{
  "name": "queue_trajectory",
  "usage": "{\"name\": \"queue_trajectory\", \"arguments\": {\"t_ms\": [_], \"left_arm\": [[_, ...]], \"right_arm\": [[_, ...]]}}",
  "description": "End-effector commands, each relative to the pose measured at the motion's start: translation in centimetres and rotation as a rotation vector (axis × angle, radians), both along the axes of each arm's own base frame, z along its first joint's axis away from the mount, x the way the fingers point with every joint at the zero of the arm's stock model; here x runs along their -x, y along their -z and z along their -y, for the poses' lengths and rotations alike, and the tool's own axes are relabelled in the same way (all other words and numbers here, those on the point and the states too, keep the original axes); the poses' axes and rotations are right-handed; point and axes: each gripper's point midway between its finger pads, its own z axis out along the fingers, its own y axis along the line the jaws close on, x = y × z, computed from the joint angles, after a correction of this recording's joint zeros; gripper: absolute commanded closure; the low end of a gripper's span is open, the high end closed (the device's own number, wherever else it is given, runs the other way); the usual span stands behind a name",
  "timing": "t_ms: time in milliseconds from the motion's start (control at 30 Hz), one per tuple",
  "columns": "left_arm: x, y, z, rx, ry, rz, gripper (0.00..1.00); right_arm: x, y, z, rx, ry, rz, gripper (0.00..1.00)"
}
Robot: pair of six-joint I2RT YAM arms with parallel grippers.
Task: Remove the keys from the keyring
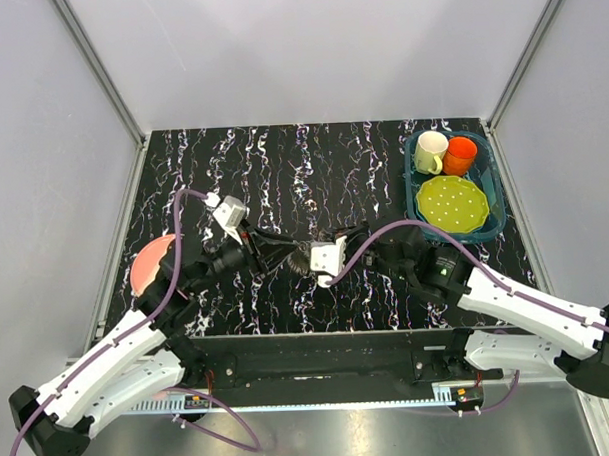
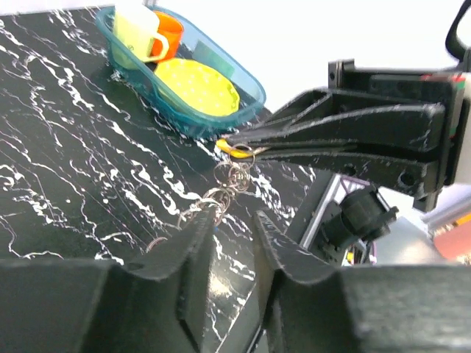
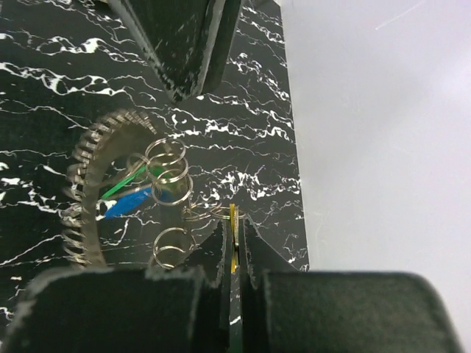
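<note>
One yellow key [image 2: 232, 150] found pinched flat in right claw [image 3: 234, 229], fingers pressed together. Found left claw [image 2: 235, 220] slightly parted, gripping nothing. Located keyring [image 3: 87, 184] between both claws over table [image 1: 282, 169], chained by small rings [image 3: 171, 176] to yellow key; noted blue key [image 3: 126, 204] and green key [image 3: 124, 184] across its hole.

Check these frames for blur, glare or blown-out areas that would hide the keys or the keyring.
Top external: evenly lit and sharp, but the keys are too small to see. Left wrist: wall blown out to white, yet the yellow key in the right gripper reads clearly. Right wrist: the keyring is smeared, its teeth soft, and the camera's own fingers are out of focus.
</note>
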Motion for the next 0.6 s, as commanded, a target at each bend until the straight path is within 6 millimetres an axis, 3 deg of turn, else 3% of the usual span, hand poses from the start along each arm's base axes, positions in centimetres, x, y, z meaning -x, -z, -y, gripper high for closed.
{"name": "queue_trajectory", "arguments": {"t_ms": [0, 67, 133, 233, 567], "left_arm": [[0.8, -2.3, 0.4, -0.085, 0.098, 0.174, 0.65], [0.8, -1.3, 0.7, -0.149, 0.148, 0.133, 0.64], [0.8, -1.5, 0.9, -0.162, 0.184, 0.126, 0.64], [2.5, -2.0, 1.6, -0.151, 0.324, 0.161, 0.60], [4.9, -1.8, 3.3, -0.172, 0.603, 0.167, 0.56]], "right_arm": [[1.3, -4.1, -0.4, -0.097, -0.071, 0.011, 1.00], [2.5, -3.8, -0.8, -0.111, -0.123, -0.031, 1.00], [3.4, -3.6, -0.7, -0.128, -0.161, -0.051, 1.00], [3.6, -3.5, -0.4, -0.120, -0.159, -0.049, 1.00], [5.5, -3.6, -0.3, -0.153, -0.241, -0.077, 1.00]]}}
